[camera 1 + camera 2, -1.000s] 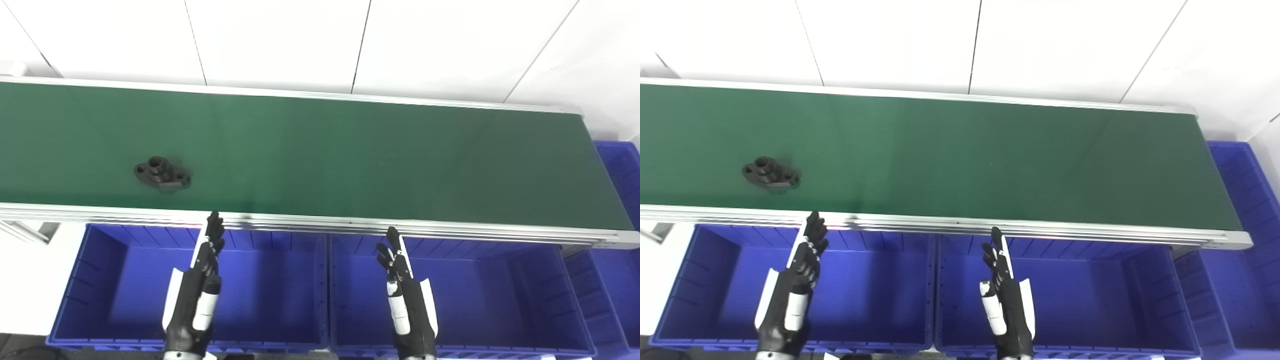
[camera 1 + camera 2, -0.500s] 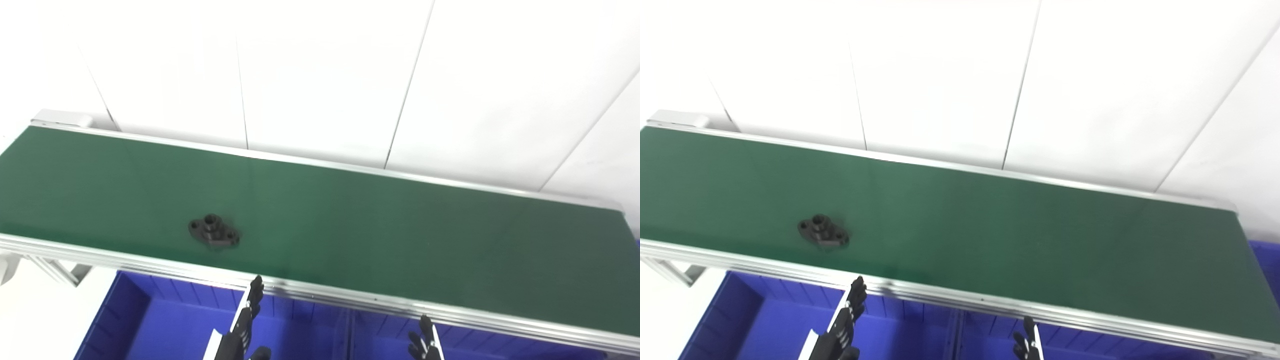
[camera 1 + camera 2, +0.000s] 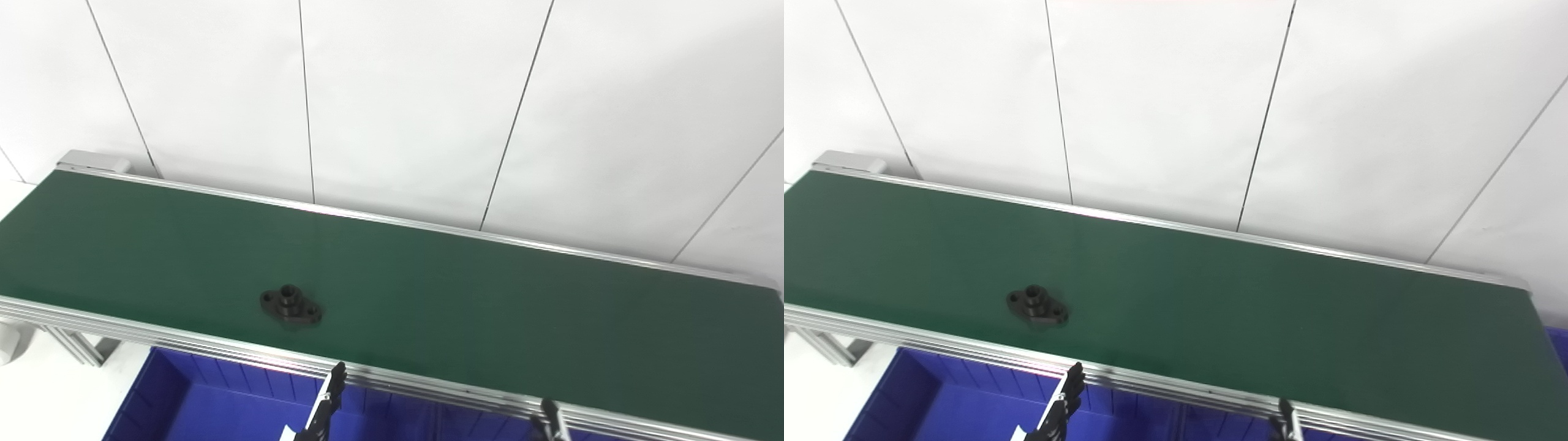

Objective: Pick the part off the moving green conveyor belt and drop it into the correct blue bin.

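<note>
The green conveyor belt (image 3: 490, 318) fills my view, with a blue bin (image 3: 202, 398) just below its near rail, and the black flanged part (image 3: 291, 304) sits on the belt near that near edge, left of centre. Only the fingertips of my left hand (image 3: 324, 404) and right hand (image 3: 548, 419) show at the bottom edge, so I cannot tell whether either is released or clenched. I judge the left hand better placed: I lead the part, come over the rail and close around its raised hub.

Matt green belt (image 3: 459, 306); brushed metal rail (image 3: 184, 343); matt black part (image 3: 290, 304).
</note>
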